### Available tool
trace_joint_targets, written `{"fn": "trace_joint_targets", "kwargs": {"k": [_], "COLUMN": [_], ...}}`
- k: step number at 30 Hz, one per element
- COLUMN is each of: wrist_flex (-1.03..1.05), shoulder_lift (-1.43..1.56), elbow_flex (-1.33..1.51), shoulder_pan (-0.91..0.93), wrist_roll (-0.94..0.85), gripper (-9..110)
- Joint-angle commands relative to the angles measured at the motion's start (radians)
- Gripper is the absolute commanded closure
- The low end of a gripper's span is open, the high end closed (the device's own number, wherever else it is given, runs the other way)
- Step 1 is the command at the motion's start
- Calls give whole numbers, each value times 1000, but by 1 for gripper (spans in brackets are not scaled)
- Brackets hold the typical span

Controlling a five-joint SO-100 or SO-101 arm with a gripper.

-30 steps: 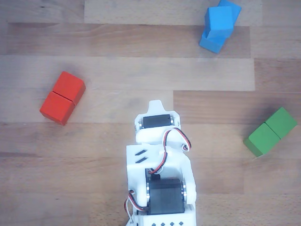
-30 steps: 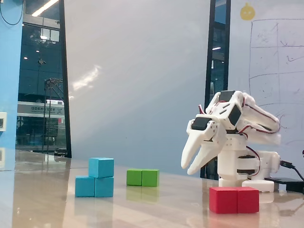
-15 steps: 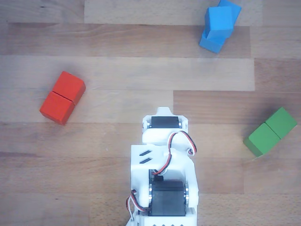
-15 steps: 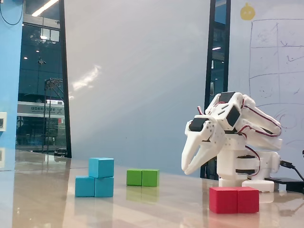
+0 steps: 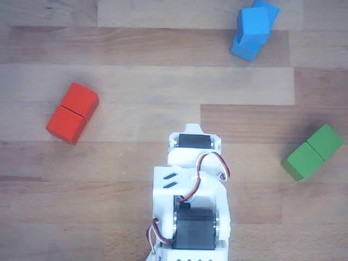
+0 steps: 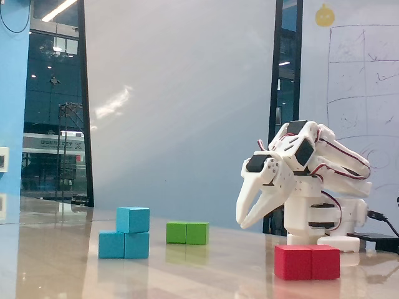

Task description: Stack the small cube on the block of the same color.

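The small light-blue cube sits on top of the longer blue block near the top edge of the other view, right of centre. The fixed view shows the cube resting on the right half of the block. My white gripper hangs above the table well away from the blue stack, pointing down and left. Its fingers are close together and hold nothing. From above, the arm folds back over its base and hides the fingertips.
A red double block lies at the left of the other view and a green double block at the right. In the fixed view the red block is nearest the camera, below the gripper, and the green block stands farther back.
The arm has swung slightly to the right in the other view, and the gripper has sunk slightly. None of the blocks has moved.
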Motion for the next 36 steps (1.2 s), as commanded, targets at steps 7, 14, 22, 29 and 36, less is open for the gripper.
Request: {"fn": "trace_joint_targets", "kwargs": {"k": [7, 14, 22, 29, 36], "wrist_flex": [0, 0, 0, 0, 0], "shoulder_lift": [32, 32, 32, 32, 31], "elbow_flex": [-11, -9, -9, -11, -11], "shoulder_pan": [-64, -40, -29, -26, -28], "wrist_roll": [-81, -58, -52, -44, -46], "gripper": [102, 102, 102, 102, 102]}}
